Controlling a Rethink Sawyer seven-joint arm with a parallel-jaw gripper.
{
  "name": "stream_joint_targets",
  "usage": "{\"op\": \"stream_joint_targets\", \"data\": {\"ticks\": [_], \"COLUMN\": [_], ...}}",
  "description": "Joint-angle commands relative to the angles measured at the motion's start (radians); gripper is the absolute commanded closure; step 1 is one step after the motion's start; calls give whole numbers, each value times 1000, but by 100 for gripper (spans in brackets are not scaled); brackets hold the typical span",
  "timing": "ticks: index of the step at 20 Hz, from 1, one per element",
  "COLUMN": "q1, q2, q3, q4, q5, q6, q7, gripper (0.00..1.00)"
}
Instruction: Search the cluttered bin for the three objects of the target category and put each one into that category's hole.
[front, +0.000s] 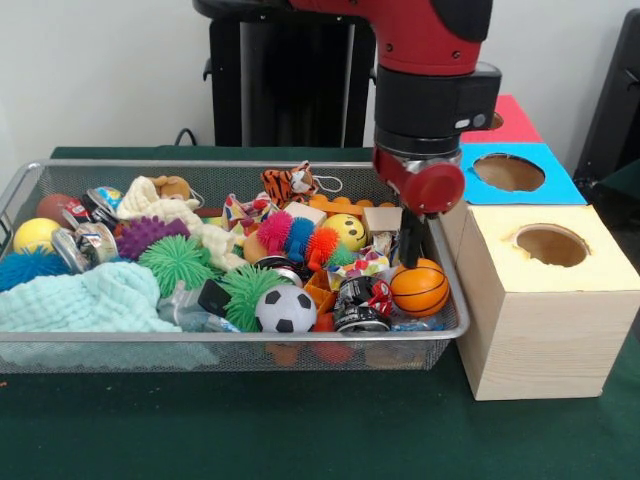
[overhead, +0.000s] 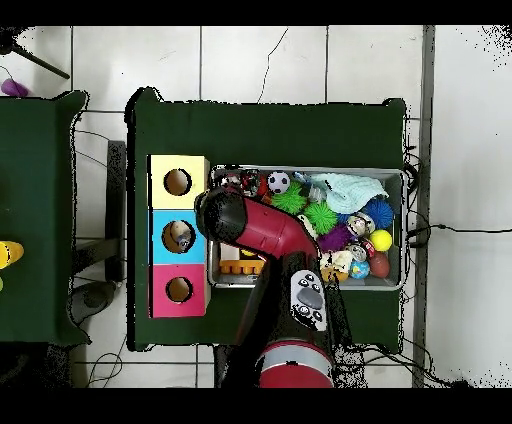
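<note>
The bin (front: 230, 343) is a silver wire-mesh basket heaped with toys; it also shows in the overhead view (overhead: 402, 228). My gripper (front: 410, 243) hangs down into the bin's right end, just behind an orange basketball (front: 419, 288). I cannot see whether it holds anything. A see-through crinkly plastic bottle (front: 188, 312) lies at the front between the green spiky balls. A clear bluish piece (front: 415, 325) under the basketball may be another bottle. In the overhead view the arm (overhead: 250, 225) covers the gripper and the bin's left end.
Three wooden boxes with round holes stand beside the bin: yellow (front: 545, 290), blue (front: 515, 175) and red (front: 505, 122). In the overhead view something lies in the blue box's hole (overhead: 179, 235). Metal cans (front: 360, 303), a soccer ball (front: 286, 310) and a mint cloth (front: 85, 300) fill the bin.
</note>
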Motion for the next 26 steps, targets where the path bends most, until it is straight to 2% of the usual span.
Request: {"op": "stream_joint_targets", "data": {"ticks": [1, 5, 10, 11, 14, 26], "q1": [-32, -47, -36, -32, 25, 1], "q2": [45, 46, 52, 54, 67, 114], "q3": [55, 77, 67, 64, -5, 75], "q4": [87, 88, 79, 76, 48, 64], "q5": [51, 38, 34, 33, 52, 81], "q6": [-59, -73, -76, -78, -63, -159], "q7": [163, 134, 130, 131, 173, 170], "gripper": [100, 100, 100, 0, 0, 0]}}
